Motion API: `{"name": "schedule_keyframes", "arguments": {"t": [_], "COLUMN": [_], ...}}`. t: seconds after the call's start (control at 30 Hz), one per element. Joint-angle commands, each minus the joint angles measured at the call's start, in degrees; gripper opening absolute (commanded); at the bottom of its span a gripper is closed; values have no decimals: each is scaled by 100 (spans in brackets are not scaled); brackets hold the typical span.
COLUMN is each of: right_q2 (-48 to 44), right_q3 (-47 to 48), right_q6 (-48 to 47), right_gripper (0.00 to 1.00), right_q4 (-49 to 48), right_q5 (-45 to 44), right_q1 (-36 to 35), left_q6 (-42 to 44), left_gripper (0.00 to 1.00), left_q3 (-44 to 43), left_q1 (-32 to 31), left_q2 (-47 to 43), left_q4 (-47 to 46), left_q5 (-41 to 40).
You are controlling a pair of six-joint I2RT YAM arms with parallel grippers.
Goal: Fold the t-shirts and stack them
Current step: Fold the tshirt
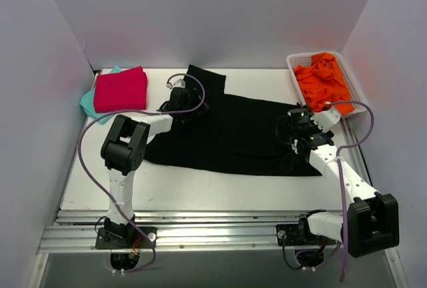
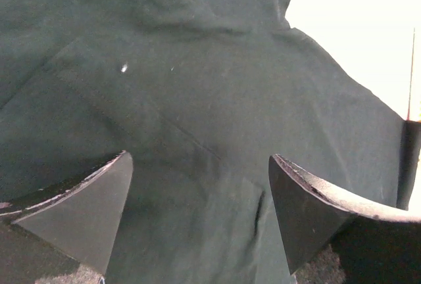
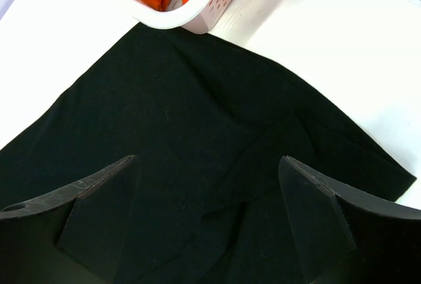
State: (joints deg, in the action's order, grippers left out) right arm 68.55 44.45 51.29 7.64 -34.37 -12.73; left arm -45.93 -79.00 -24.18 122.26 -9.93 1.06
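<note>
A large black t-shirt (image 1: 233, 135) lies spread across the middle of the table, with one part reaching toward the back. My left gripper (image 1: 181, 105) is open just above its left part; the cloth (image 2: 197, 119) fills the left wrist view between the jaws. My right gripper (image 1: 297, 131) is open over the shirt's right edge; the cloth (image 3: 197, 139) lies wrinkled beneath the jaws. A folded magenta-pink shirt (image 1: 121, 89) lies on a folded teal one (image 1: 89, 103) at the back left.
A white basket (image 1: 355, 88) with orange cloth (image 1: 323, 78) stands at the back right, close to my right gripper; it also shows in the right wrist view (image 3: 197, 14). Grey walls enclose the table. A metal rail (image 1: 200, 228) runs along the near edge.
</note>
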Motion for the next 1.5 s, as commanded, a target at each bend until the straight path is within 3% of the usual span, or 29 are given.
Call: {"name": "schedule_keyframes", "arguments": {"t": [0.0,0.17,0.33,0.47,0.63,0.73,0.87,0.97,1.13,1.27,1.37,1.47], "right_q2": [-220,-474,-966,-792,-282,-44,-8,-149,-360,-693,-992,-1299], "right_q3": [-15,-24,-146,-366,-735,-762,-744,-788,-727,-657,-657,-665], "right_q6": [22,-83,-408,-568,-348,-269,-216,-137,-58,91,127,136], "right_gripper": [82,82,82,82,79,75,75,75,76,78,78,78], "right_q4": [168,133,-288,-711,-1528,-1573,-1363,-1213,-818,-272,-17,220], "right_q5": [-298,-325,112,693,914,722,476,265,-113,-342,-377,-421], "right_q1": [-63,-247,-1019,-1670,-2224,-2426,-2488,-2506,-2515,-2506,-2506,-2497], "left_q6": [-30,-91,-354,-276,66,128,93,58,-327,-661,-934,-1032], "left_gripper": [94,94,94,94,94,94,95,95,95,97,99,99], "left_q3": [620,2052,2889,3733,3981,3770,3673,3673,3655,4024,3867,4015], "left_q1": [37,-314,-701,-791,-483,-280,-201,-148,-95,-209,-569,-736], "left_q2": [-988,-2956,-4427,-5141,-4397,-3344,-2734,-2593,-2637,-2839,-3180,-4128], "left_q4": [-676,201,1484,1145,-165,-674,-1054,-836,595,877,1931,2478], "left_q5": [133,-1525,-2548,-2910,-2184,-1559,-1240,-1371,-2319,-2452,-2995,-3567]}}
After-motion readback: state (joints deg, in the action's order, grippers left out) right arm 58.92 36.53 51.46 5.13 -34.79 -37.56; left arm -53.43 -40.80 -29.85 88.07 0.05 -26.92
